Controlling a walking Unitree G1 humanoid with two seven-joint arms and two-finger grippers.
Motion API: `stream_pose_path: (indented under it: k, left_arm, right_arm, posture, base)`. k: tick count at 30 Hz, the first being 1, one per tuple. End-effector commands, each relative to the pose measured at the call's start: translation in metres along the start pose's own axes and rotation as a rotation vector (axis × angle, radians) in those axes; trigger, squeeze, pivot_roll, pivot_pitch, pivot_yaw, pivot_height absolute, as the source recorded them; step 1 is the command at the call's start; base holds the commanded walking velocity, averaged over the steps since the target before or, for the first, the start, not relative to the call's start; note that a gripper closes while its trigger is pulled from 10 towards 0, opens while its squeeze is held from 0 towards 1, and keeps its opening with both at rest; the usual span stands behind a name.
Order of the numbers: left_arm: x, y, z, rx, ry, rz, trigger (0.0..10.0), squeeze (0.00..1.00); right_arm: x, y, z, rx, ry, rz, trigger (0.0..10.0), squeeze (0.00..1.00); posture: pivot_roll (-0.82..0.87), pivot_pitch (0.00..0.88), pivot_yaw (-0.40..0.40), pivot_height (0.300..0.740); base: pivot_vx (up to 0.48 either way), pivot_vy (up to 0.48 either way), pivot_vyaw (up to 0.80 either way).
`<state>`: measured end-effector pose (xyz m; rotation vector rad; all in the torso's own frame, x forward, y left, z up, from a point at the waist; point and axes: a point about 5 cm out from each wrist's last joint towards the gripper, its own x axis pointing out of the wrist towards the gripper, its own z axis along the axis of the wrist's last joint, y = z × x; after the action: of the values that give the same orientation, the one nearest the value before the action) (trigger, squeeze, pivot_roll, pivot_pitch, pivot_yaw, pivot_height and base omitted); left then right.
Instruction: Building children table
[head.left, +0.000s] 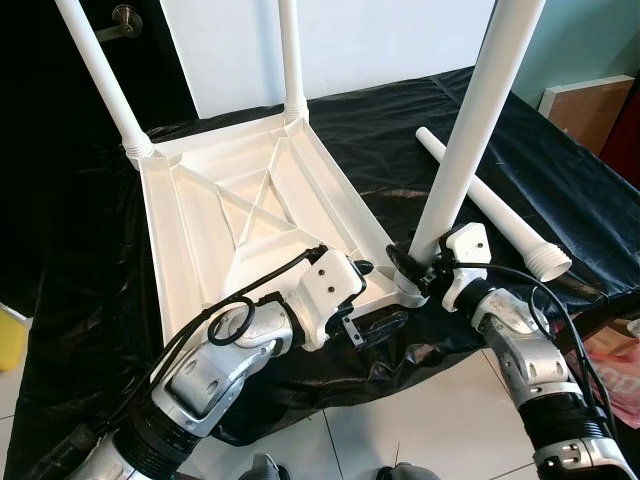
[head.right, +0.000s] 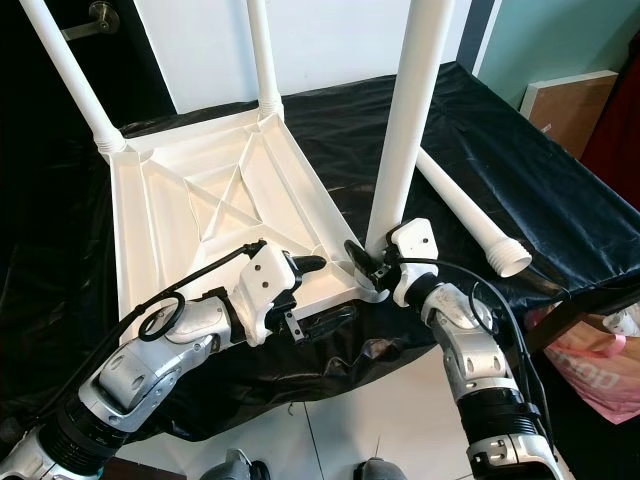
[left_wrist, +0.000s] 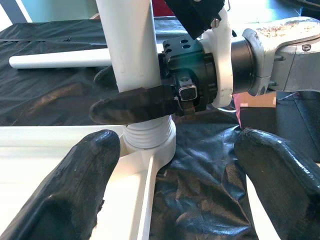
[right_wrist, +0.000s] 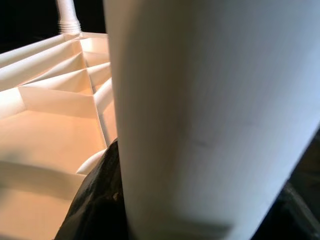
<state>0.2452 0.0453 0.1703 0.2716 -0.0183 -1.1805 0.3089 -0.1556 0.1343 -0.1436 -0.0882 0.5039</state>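
Note:
The white table top (head.left: 250, 210) lies upside down on a black cloth. Two legs stand screwed in at its far corners (head.left: 100, 75) (head.left: 291, 60). A third leg (head.left: 470, 130) stands upright in the near right corner socket (left_wrist: 150, 142). My right gripper (head.left: 408, 262) is shut on that leg just above the socket, one finger (left_wrist: 132, 105) wrapped across it. My left gripper (head.left: 372, 297) is open beside the same corner, its fingers (left_wrist: 65, 190) spread either side of the table's near edge. A fourth leg (head.left: 500, 215) lies loose on the cloth to the right.
The black cloth (head.left: 560, 190) covers a low surface and hangs over its near edge onto white floor tiles (head.left: 420, 440). A brown board (head.left: 590, 105) leans at the far right, with a pink bag (head.left: 615, 370) below it. A door handle (head.left: 120, 20) sits at the back left.

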Motion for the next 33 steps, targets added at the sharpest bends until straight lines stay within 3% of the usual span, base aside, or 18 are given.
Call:
stream_pose_path:
  k: [1, 2, 3, 4, 5, 6, 7, 9, 11, 17, 27, 28, 29, 33]
  left_arm:
    - [-0.002, -0.005, -0.001, 0.003, 0.009, -0.076, 10.0, 0.00]
    - [-0.002, -0.005, -0.001, 0.003, 0.009, -0.076, 10.0, 0.00]
    - [-0.002, -0.006, -0.001, 0.001, 0.009, -0.080, 10.0, 0.00]
    - [-0.002, -0.006, -0.001, 0.001, 0.009, -0.080, 10.0, 0.00]
    - [-0.002, -0.006, -0.001, 0.001, 0.009, -0.084, 10.0, 0.00]
    - [-0.002, -0.006, -0.001, 0.001, 0.009, -0.084, 10.0, 0.00]
    - [-0.001, -0.006, -0.001, 0.000, 0.008, -0.090, 10.0, 0.00]
    - [-0.001, -0.006, -0.001, 0.000, 0.008, -0.090, 10.0, 0.00]
    - [-0.001, -0.006, 0.000, 0.001, 0.006, -0.091, 10.0, 0.00]
    - [-0.001, -0.005, 0.000, 0.002, 0.004, -0.090, 10.0, 0.00]
    - [0.001, -0.005, 0.001, 0.006, 0.000, -0.088, 10.0, 0.00]
    - [0.001, -0.004, 0.001, 0.006, -0.001, -0.086, 10.0, 0.00]
    - [0.002, -0.004, 0.001, 0.007, -0.003, -0.083, 10.0, 0.00]
    - [0.002, -0.003, 0.001, 0.008, -0.006, -0.072, 10.0, 0.00]
  right_arm:
    - [-0.006, 0.000, -0.019, 0.033, 0.095, -0.054, 10.0, 0.00]
    - [-0.006, 0.000, -0.019, 0.033, 0.095, -0.054, 10.0, 0.00]
    - [-0.007, 0.003, -0.022, 0.072, 0.110, -0.146, 10.0, 0.00]
    - [-0.007, 0.003, -0.022, 0.072, 0.110, -0.146, 10.0, 0.00]
    - [-0.007, 0.008, -0.026, 0.111, 0.124, -0.268, 10.0, 0.00]
    - [-0.007, 0.008, -0.026, 0.111, 0.124, -0.268, 10.0, 0.00]
    - [-0.009, 0.018, -0.031, 0.164, 0.140, -0.478, 10.0, 0.00]
    - [-0.009, 0.018, -0.031, 0.164, 0.140, -0.478, 10.0, 0.00]
    - [-0.009, 0.025, -0.032, 0.196, 0.141, -0.572, 10.0, 0.00]
    - [-0.005, 0.038, -0.027, 0.230, 0.120, -0.561, 10.0, 0.00]
    - [-0.005, 0.038, -0.020, 0.233, 0.099, -0.559, 10.0, 0.00]
    - [-0.004, 0.037, -0.019, 0.230, 0.092, -0.551, 10.0, 0.89]
    - [-0.003, 0.037, -0.017, 0.228, 0.080, -0.546, 10.0, 1.00]
    - [-0.001, 0.037, -0.010, 0.228, 0.039, -0.505, 10.0, 1.00]
  posture:
    - [-0.05, 0.104, 0.043, 0.740]
    - [-0.05, 0.104, 0.043, 0.740]
    - [-0.05, 0.104, 0.045, 0.740]
    - [-0.05, 0.104, 0.045, 0.740]
    - [-0.05, 0.104, 0.049, 0.740]
    - [-0.05, 0.104, 0.049, 0.740]
    - [-0.05, 0.103, 0.050, 0.740]
    - [-0.05, 0.103, 0.050, 0.740]
    - [-0.05, 0.102, 0.051, 0.740]
    - [-0.05, 0.101, 0.053, 0.740]
    - [-0.06, 0.094, 0.045, 0.740]
    - [-0.06, 0.090, 0.041, 0.740]
    - [-0.06, 0.090, 0.041, 0.740]
    - [-0.06, 0.081, 0.032, 0.740]
  base:
    - [0.000, 0.000, 0.00]
    - [0.000, 0.000, 0.00]
    - [0.000, 0.000, 0.00]
    - [0.000, 0.000, 0.00]
    - [0.000, 0.000, 0.00]
    - [0.000, 0.000, 0.00]
    - [0.000, 0.000, 0.00]
    - [0.000, 0.000, 0.00]
    - [0.000, 0.000, 0.00]
    - [0.000, 0.000, 0.00]
    - [0.000, 0.000, 0.00]
    - [0.000, 0.000, 0.00]
    - [0.000, 0.000, 0.00]
    - [0.000, 0.000, 0.00]
